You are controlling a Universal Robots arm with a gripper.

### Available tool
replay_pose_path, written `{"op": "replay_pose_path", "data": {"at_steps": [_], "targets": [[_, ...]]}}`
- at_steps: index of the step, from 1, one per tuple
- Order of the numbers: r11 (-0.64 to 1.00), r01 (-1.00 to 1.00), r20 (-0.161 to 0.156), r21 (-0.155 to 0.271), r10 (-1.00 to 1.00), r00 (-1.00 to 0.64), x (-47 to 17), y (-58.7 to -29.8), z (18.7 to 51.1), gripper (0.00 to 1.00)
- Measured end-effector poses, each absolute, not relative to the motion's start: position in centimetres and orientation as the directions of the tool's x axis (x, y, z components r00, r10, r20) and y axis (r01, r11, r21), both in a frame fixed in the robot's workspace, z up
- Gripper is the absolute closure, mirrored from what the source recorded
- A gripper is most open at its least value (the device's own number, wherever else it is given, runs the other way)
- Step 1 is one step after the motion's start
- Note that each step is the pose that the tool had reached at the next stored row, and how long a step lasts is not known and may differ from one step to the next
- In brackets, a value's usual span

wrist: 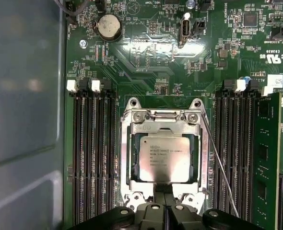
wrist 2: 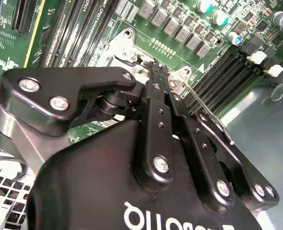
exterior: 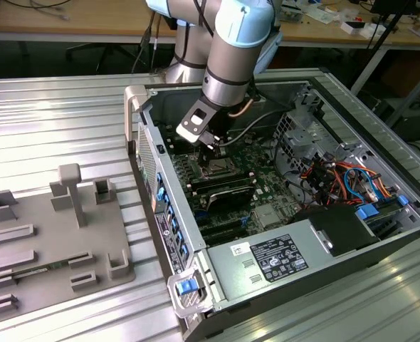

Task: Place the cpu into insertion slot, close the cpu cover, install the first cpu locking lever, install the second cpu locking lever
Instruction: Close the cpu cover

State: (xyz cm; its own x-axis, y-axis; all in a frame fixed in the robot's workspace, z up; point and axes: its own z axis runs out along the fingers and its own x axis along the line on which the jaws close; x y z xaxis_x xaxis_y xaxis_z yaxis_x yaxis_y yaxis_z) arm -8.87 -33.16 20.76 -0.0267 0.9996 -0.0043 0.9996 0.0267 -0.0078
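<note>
Inside an open computer case [exterior: 164, 192] on a ribbed metal bench [exterior: 53, 121], the arm's end effector [exterior: 212, 152] hangs just above the centre of the exterior view, its fingers clenched together. In the first wrist view the cpu [wrist: 164, 158] sits in its socket. The cpu cover [wrist: 165, 125] lies flat around it, and a thin locking lever [wrist: 220, 163] angles free alongside.

The silvery cpu [wrist: 164, 158] lies flat in its socket (the cpu cover [wrist: 165, 125] framing it).
</note>
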Motion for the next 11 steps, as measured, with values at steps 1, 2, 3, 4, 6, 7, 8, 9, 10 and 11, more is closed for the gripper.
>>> {"op": "replay_pose_path", "data": {"at_steps": [1,2,3,4,6,7,8,9,10,11], "targets": [[0.027,1.000,-0.004,-0.008,1.000,-0.027,-8.87,-33.16,20.71,0.89],[0.027,1.000,-0.003,-0.008,1.000,-0.027,-8.87,-33.16,20.70,0.89],[0.027,1.000,-0.002,-0.008,1.000,-0.027,-8.87,-33.16,20.70,0.89],[0.027,1.000,0.000,-0.008,1.000,-0.027,-8.87,-33.16,20.70,0.89],[0.027,1.000,0.003,-0.008,1.000,-0.027,-8.87,-33.16,20.88,0.89],[0.027,1.000,0.003,-0.007,1.000,-0.027,-8.84,-33.15,20.92,0.89],[0.028,1.000,0.003,-0.007,1.000,-0.028,-8.78,-33.16,20.93,0.89],[0.027,1.000,0.003,-0.008,1.000,-0.027,-8.51,-33.16,20.94,0.89],[0.027,1.000,0.003,-0.008,1.000,-0.027,-8.28,-33.16,20.94,0.89],[0.027,1.000,0.003,-0.008,1.000,-0.027,-8.03,-33.16,20.94,0.89]]}}
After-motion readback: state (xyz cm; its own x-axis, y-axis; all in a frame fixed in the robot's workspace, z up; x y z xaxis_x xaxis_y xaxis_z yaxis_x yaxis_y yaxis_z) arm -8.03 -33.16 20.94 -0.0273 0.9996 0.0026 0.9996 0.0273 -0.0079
